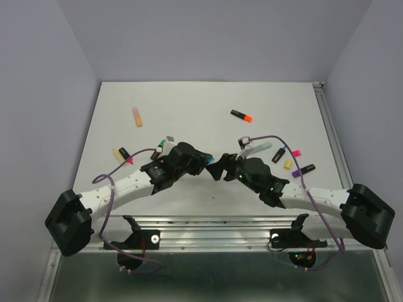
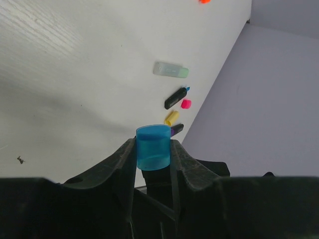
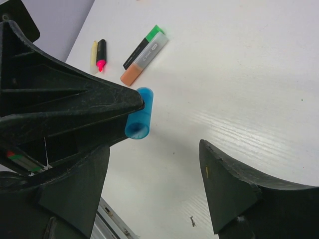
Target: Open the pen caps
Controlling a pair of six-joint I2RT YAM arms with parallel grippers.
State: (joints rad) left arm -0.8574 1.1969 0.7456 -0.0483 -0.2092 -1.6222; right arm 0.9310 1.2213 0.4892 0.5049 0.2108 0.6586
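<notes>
My left gripper (image 2: 153, 149) is shut on a translucent blue pen cap (image 2: 153, 147) and holds it above the table. The cap holds no barrel. In the right wrist view the same cap (image 3: 138, 113) sticks out of the left gripper's fingertips, its open end facing the camera. My right gripper (image 3: 154, 149) is open and empty, just in front of that cap. In the top view both grippers, left (image 1: 206, 163) and right (image 1: 220, 168), meet tip to tip at the table's middle front.
Right: pastel green highlighter (image 2: 170, 70), uncapped black blue-tipped barrel (image 2: 177, 97), pink cap (image 2: 186, 103), yellow cap (image 2: 171, 117), purple-capped highlighter (image 1: 303, 170). Left: green-capped (image 3: 143, 46), orange-capped (image 3: 143, 59), pink-tipped (image 3: 101, 54), yellow (image 3: 93, 55). Far: orange-capped highlighter (image 1: 241, 116), pastel one (image 1: 136, 116).
</notes>
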